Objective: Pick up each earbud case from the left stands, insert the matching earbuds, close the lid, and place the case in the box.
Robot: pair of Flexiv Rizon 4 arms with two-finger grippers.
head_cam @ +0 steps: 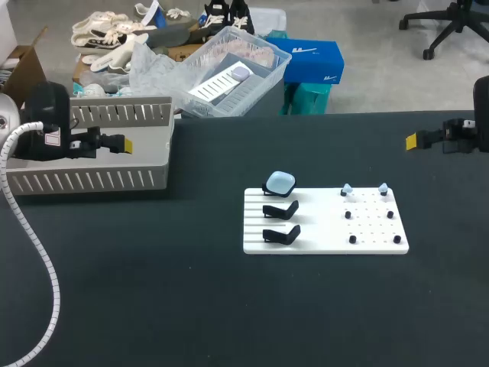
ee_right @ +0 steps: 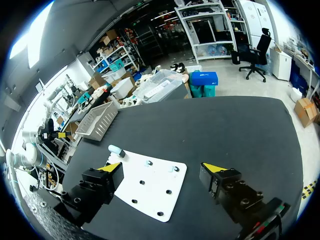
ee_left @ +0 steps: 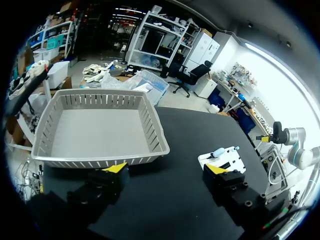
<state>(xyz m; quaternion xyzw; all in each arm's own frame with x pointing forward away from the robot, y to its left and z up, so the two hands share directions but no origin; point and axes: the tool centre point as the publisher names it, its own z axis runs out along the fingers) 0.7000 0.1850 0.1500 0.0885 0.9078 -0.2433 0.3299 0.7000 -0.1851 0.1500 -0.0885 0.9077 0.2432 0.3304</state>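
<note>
All views: case (head_cam: 279, 182) on stand (head_cam: 277, 192).

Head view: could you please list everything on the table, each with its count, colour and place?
Table: one, black.
Box: one, grey, slotted walls, rear left, nothing inside.
Board: one, white, right of the middle.
Stands: three, black, in a column on the board's left part; the front two empty.
Earbud case: one, light blue, on the rear stand.
Earbuds: two, light blue, on the board's rear right pegs.
Bare pegs: four, black, in front of the earbuds.
Left gripper: open, over the box.
Right gripper: open, over the table's rear right part.
</note>
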